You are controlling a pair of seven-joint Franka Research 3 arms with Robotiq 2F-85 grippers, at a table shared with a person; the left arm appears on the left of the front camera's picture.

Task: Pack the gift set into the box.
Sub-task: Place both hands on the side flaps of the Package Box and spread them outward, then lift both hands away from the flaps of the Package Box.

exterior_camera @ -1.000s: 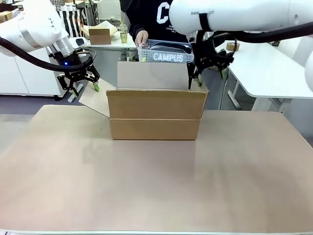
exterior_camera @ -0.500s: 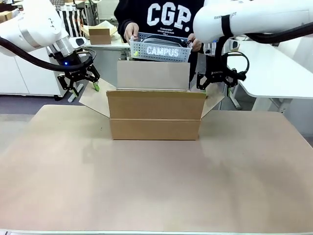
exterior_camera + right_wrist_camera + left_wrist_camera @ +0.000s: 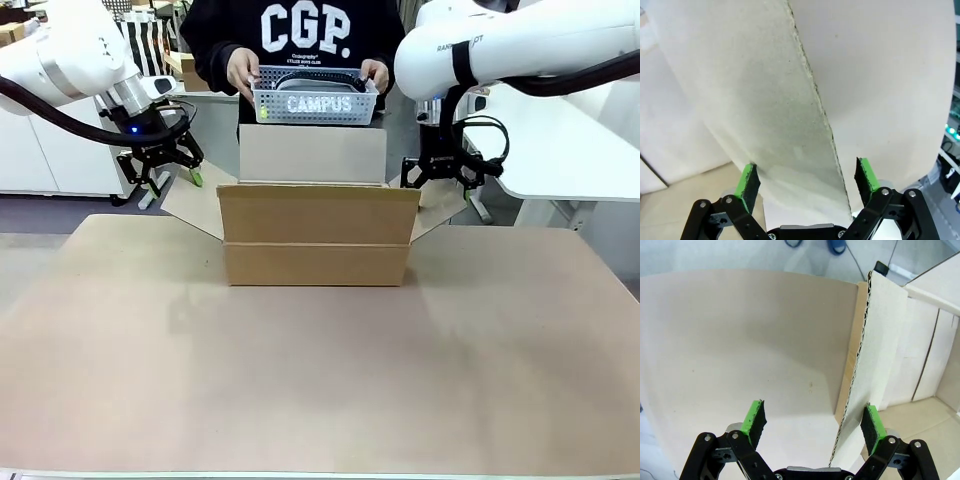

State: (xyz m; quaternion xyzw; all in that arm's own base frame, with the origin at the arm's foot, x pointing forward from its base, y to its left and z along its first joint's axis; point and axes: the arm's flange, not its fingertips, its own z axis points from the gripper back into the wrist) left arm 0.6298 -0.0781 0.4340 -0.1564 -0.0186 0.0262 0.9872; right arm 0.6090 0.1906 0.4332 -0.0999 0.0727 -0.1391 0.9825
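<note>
The box (image 3: 318, 238) stands open mid-table with its back flap upright and its side flaps splayed out. Behind it, a person's hands hold the gift set (image 3: 313, 103), a grey mesh basket printed CAMPUS, just above the back flap. My left gripper (image 3: 166, 178) is open at the left flap (image 3: 192, 207). In the left wrist view that flap's edge (image 3: 861, 385) runs between the fingers of the left gripper (image 3: 812, 422), close to one pad. My right gripper (image 3: 438, 178) is open over the right flap (image 3: 441, 208). The right gripper (image 3: 805, 181) straddles this flap's edge (image 3: 815, 95).
The tan table top (image 3: 320, 370) stretches wide in front of the box. A white table (image 3: 560, 140) stands at the back right, close behind my right arm. The person stands right behind the box at the far edge.
The person stepped left and brought the basket to the box's back flap. My right arm swung right and down onto the right flap, which now splays outward. The left arm stayed still.
</note>
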